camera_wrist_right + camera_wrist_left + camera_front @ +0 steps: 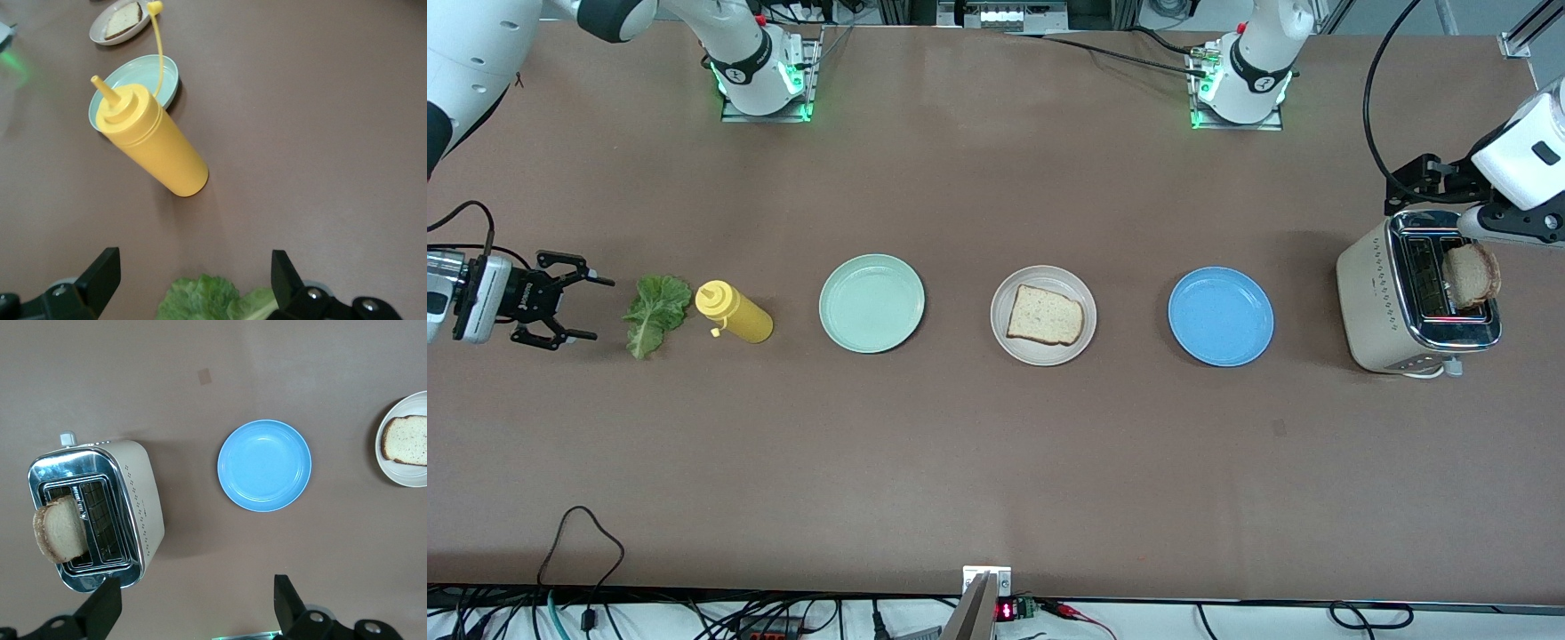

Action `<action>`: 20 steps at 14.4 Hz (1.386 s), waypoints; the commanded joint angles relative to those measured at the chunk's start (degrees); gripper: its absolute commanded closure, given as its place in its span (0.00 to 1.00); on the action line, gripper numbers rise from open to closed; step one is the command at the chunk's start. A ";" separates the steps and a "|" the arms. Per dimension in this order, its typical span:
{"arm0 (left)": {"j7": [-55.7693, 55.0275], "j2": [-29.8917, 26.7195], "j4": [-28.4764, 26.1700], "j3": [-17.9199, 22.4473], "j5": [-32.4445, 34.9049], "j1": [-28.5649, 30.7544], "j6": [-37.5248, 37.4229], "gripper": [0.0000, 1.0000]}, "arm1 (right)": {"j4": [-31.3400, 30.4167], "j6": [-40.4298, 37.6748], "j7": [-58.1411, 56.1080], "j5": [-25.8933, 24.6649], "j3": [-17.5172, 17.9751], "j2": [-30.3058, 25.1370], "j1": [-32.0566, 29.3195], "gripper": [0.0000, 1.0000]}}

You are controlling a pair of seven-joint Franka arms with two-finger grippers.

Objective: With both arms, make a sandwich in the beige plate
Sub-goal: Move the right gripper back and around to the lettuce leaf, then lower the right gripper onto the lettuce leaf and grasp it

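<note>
The beige plate (1043,353) sits mid-table with one toast slice (1045,315) lying flat on it. A second toast slice (1472,276) stands up out of a slot of the cream toaster (1369,293) at the left arm's end. My left gripper (1436,200) hangs open over the table beside the toaster, its fingers (107,600) empty. A green lettuce leaf (656,313) lies at the right arm's end. My right gripper (600,309) is open and empty, low beside the leaf (213,303) and apart from it.
A yellow squeeze bottle (734,312) stands upright between the lettuce and a mint-green plate (871,303). A blue plate (1221,316) sits between the beige plate and the toaster. Cables run along the table's near edge.
</note>
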 commanded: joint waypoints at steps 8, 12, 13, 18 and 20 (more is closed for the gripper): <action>-0.33 0.36 1.44 0.20 -0.54 -0.09 -1.55 0.00 | 9.62 3.47 31.65 -12.71 -1.66 -2.75 4.02 0.00; -0.33 0.71 1.44 0.20 -0.36 -0.09 -1.46 0.00 | 7.96 15.25 50.81 -29.06 13.69 -9.96 -1.32 0.00; -0.33 0.71 1.44 0.20 -0.28 -0.09 -1.46 0.00 | 6.91 17.10 56.43 -32.84 17.65 -11.28 -3.25 0.00; -0.33 0.71 1.44 0.20 -0.36 0.00 -1.55 0.00 | -2.31 29.21 67.74 -37.80 26.91 -13.66 -9.24 0.00; -0.33 0.71 1.44 0.20 -0.36 0.00 -1.55 0.00 | -11.16 41.83 67.91 -37.71 29.45 -14.89 -9.69 0.00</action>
